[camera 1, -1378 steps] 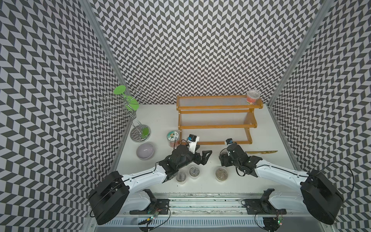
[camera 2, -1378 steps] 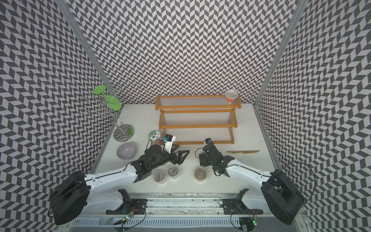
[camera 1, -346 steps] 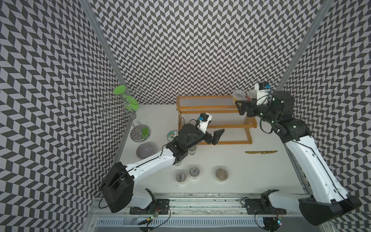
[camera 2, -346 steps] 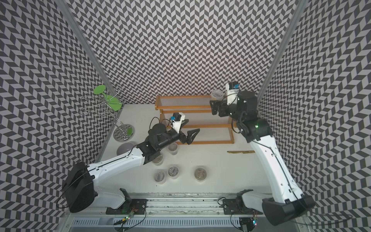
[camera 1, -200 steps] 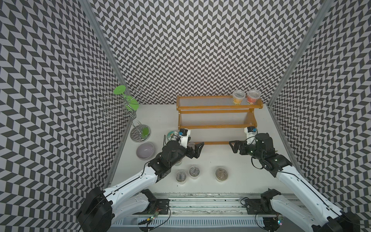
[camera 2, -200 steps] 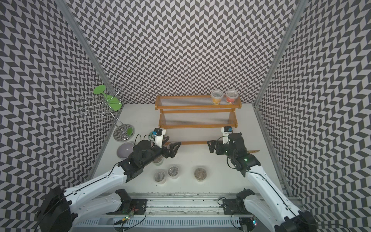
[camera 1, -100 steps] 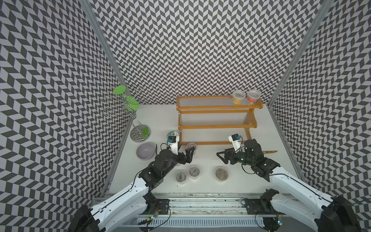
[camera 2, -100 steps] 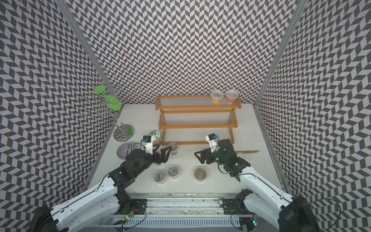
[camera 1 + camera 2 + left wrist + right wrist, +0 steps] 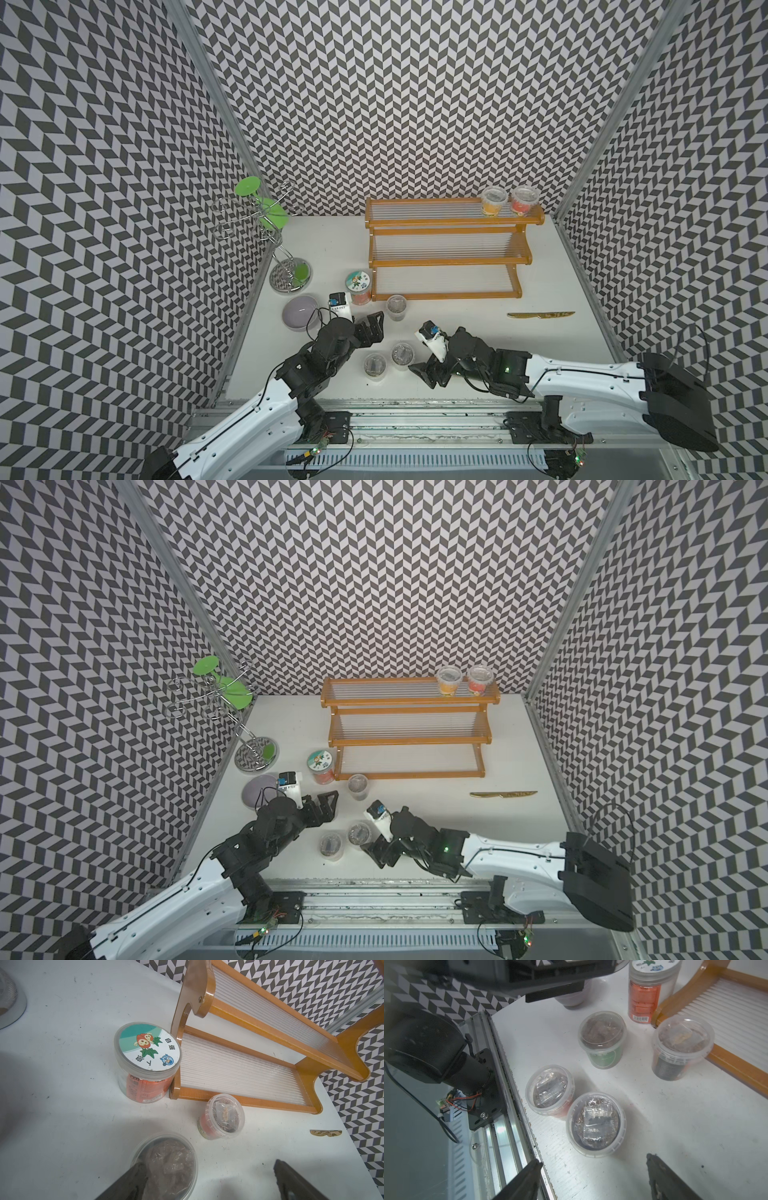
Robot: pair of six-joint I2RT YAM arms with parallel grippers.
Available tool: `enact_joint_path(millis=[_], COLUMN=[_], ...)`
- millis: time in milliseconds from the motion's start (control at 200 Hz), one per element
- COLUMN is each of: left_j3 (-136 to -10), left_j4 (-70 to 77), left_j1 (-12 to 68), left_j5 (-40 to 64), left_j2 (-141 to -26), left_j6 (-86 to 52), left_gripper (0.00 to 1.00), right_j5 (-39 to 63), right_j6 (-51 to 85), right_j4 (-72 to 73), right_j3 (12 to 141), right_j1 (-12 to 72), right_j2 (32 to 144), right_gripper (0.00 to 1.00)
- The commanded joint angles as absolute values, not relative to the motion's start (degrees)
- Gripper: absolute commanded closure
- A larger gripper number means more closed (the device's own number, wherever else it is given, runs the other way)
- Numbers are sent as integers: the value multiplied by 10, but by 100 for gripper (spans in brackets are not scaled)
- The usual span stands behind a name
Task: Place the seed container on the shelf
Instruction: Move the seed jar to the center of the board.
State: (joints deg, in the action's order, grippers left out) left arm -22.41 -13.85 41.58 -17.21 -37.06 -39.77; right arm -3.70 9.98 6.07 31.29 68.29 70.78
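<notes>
My right end effector (image 9: 592, 1159), apart and empty like the left end effector (image 9: 207, 1163), may knock the near cup (image 9: 596, 1124) into its neighbour (image 9: 550, 1089) at the counter (image 9: 675, 1126) edge.

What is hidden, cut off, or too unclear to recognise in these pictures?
Hidden: the green-labelled cup shows in no top view; the left gripper seems to cover it.
Blurred: contents of the front cup, wrapped in a crumpled bag, right wrist view.
Too small: side text of the jar, left wrist view.
Cut off: the jar lid and the fingers of the right gripper, by the right wrist view's edges.
</notes>
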Motion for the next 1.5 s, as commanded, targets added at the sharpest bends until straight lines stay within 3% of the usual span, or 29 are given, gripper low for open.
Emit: enact_joint_path(millis=[0, 205, 421, 786, 1102, 1497], left_j3=[-247, -253, -263, -243, -242, -255], left_j4=[-168, -143, -141, -133, -174, -275], left_j1=[413, 413, 413, 413, 413, 427], left_j5=[-200, -197, -193, -130, -4, 32], left_j2=[-364, -372, -385, -372, -389, -347], left_j6=[-398, -382, -377, -369, -424, -527], left_gripper=[1, 0, 0, 1, 1, 0], right_j5=[-89, -86, -44, -24, -34, -22], right_j6=[22, -68, -51, -105, -114, -85], right_j4=[159, 213, 193, 305, 338, 349], right_j3=[315, 306, 330, 300, 296, 293], right_j1=[702, 705, 687, 683, 672, 664], right_j2=[735, 783, 831, 875, 898, 929], right_gripper=[19, 19, 19, 18, 15, 21])
